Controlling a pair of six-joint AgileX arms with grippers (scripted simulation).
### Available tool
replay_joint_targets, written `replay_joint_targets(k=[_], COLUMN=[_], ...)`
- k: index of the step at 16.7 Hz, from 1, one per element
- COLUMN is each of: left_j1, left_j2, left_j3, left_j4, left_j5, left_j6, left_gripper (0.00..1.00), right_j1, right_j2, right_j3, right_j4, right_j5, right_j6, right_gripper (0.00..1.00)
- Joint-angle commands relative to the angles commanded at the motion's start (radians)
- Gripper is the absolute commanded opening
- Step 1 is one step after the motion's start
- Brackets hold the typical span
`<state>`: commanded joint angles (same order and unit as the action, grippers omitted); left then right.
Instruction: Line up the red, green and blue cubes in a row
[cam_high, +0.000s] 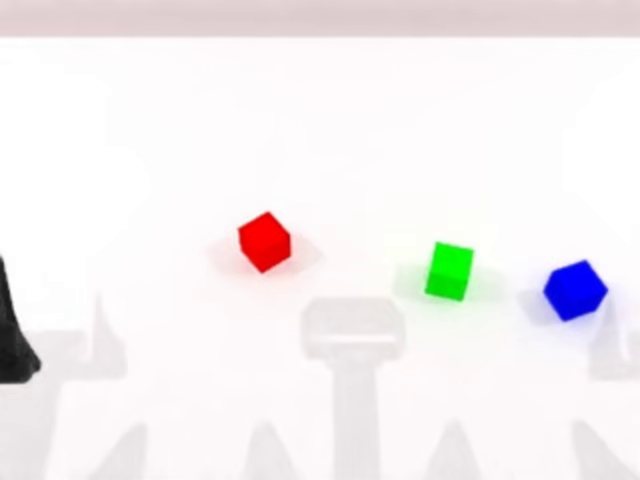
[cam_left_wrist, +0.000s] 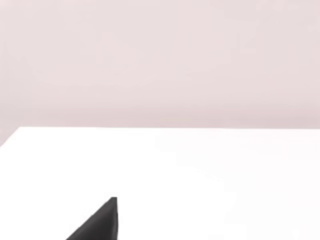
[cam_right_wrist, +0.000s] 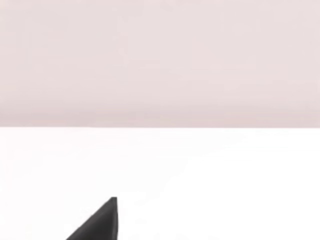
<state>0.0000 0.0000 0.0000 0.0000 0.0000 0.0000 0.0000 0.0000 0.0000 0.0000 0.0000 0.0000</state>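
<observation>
On the white counter the red cube sits left of centre, nearer the parked left arm, while green cube and blue cube probably suit the unseen right; either arm's fingers, I cannot tell.

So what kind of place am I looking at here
Most likely a rendered simulation rather than a real room: a bare white table with a plain pale wall behind it and three flat-coloured cubes on it, the red cube, green cube and blue cube. Neither wrist view shows any cube.
</observation>
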Motion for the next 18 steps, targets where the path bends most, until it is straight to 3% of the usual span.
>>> replay_joint_targets(k=[7,12,18], left_j1=[-0.060,-0.178,-0.325], left_j2=[0.141,0.509,1.187], left_j3=[0.150,0.531,1.095], left_j4=[-0.128,-0.427,-0.878], left_j5=[0.025,0.059,0.091], left_j6=[0.043,0.138,0.258], left_gripper=[1.00,1.00,1.00], right_j1=[0.000,0.000,0.000], right_j2=[0.000,0.000,0.000], right_j3=[0.000,0.000,0.000], right_j4=[0.000,0.000,0.000], right_j5=[0.000,0.000,0.000], right_j6=[0.000,0.000,0.000], right_gripper=[1.00,1.00,1.00])
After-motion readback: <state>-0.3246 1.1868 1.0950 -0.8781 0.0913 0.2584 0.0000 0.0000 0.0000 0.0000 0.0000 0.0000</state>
